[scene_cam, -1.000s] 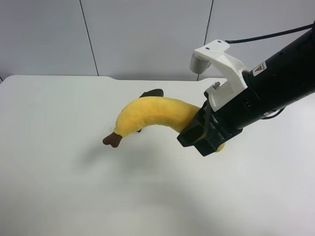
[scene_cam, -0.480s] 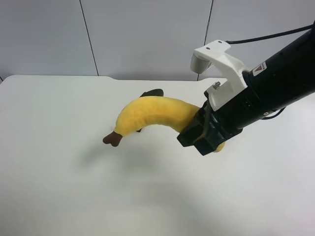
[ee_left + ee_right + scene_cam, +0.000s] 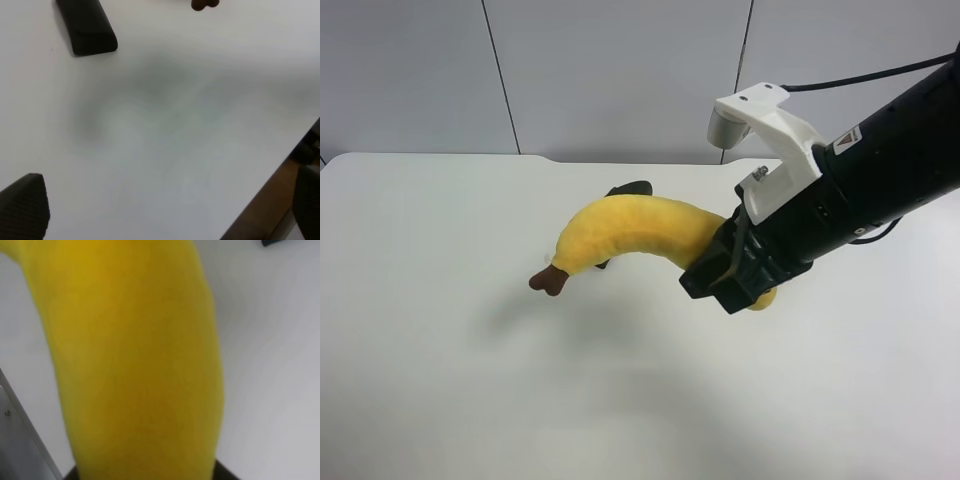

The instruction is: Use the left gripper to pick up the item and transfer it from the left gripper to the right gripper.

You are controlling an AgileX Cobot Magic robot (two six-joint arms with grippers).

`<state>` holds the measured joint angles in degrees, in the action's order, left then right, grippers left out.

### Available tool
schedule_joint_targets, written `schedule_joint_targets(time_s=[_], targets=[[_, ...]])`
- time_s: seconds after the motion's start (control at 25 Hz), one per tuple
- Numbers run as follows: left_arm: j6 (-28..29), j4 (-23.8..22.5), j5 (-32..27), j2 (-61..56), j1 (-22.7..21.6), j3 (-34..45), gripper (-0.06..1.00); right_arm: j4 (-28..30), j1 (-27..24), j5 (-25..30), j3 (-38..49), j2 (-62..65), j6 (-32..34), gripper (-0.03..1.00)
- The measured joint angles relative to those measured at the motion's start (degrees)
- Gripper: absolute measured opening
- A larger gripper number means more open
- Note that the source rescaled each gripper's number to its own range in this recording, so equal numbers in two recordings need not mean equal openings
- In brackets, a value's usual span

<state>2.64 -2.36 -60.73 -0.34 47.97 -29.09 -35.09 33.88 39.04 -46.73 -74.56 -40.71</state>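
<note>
The yellow plush banana hangs in the air above the white table, its brown stem tip pointing down to the exterior high view's left. My right gripper, on the black arm with the white bracket, is shut on the banana's thick end. The banana fills the right wrist view. My left gripper is open and empty over bare table, with both black fingers wide apart. The stem tip shows at the edge of the left wrist view.
A small dark shape pokes out behind the banana; I cannot tell what it is. The table's edge runs across a corner of the left wrist view. A grey panelled wall stands behind the table.
</note>
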Motion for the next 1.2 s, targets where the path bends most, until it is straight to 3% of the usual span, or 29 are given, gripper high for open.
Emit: schedule_joint_targets(time_s=[0.2,0.44,0.72,0.92,1.2], targets=[[0.0,0.06,0.05,0.0,-8.74,0.0,1.0,1.17,0.0,0.06,0.0,0.0,4.25,0.0],[0.0,0.06,0.05,0.0,-26.55,0.0,1.0,9.57,-0.07,2.25,0.0,0.0,13.7,0.0],[0.0,0.06,0.05,0.0,-43.0,0.0,1.0,15.52,-8.3,8.03,0.0,0.0,16.91,0.0],[0.0,0.06,0.05,0.0,-49.55,0.0,1.0,15.68,-15.02,8.08,0.0,0.0,13.35,0.0],[0.0,0.08,0.05,0.0,-52.55,0.0,1.0,16.13,-15.6,4.78,0.0,-6.65,12.32,0.0]])
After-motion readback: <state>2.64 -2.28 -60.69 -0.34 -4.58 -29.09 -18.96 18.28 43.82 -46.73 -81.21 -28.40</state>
